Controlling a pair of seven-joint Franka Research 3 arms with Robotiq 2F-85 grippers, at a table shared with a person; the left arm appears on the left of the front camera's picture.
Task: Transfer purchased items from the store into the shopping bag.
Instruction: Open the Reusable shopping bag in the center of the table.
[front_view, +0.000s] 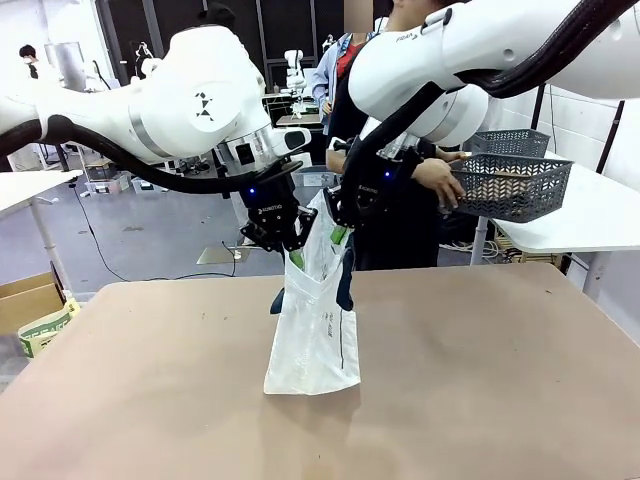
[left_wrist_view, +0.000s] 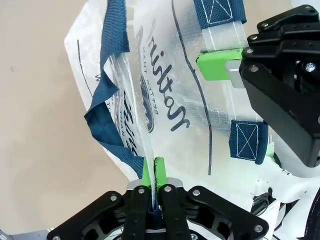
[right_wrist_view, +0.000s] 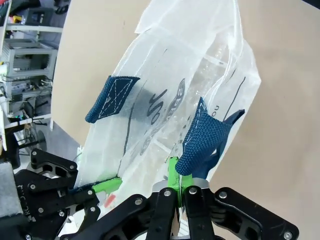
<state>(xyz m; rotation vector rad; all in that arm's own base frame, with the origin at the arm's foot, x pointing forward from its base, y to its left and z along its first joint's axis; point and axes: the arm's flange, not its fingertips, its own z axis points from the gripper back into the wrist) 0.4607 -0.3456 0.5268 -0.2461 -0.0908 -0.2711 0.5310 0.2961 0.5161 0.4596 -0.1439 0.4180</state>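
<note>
The shopping bag (front_view: 315, 320), translucent white with navy handles, hangs upright over the brown table (front_view: 480, 380), its bottom resting on the surface. My left gripper (front_view: 287, 240) is shut on the bag's top rim on the left side; the left wrist view shows its green pads (left_wrist_view: 146, 175) pinching the plastic (left_wrist_view: 165, 100). My right gripper (front_view: 340, 225) is shut on the opposite rim beside a navy handle (right_wrist_view: 202, 140), as the right wrist view shows (right_wrist_view: 176, 176). Behind the bag a person's hand (front_view: 437, 182) holds the store (front_view: 512, 186), a grey slotted basket. The purchased items are hidden.
A second grey basket (front_view: 510, 142) stands on the white table (front_view: 600, 220) at the right. A cardboard box (front_view: 25, 298) and a green-printed pack (front_view: 45, 328) sit on the floor at the left. Bare tabletop lies around the bag.
</note>
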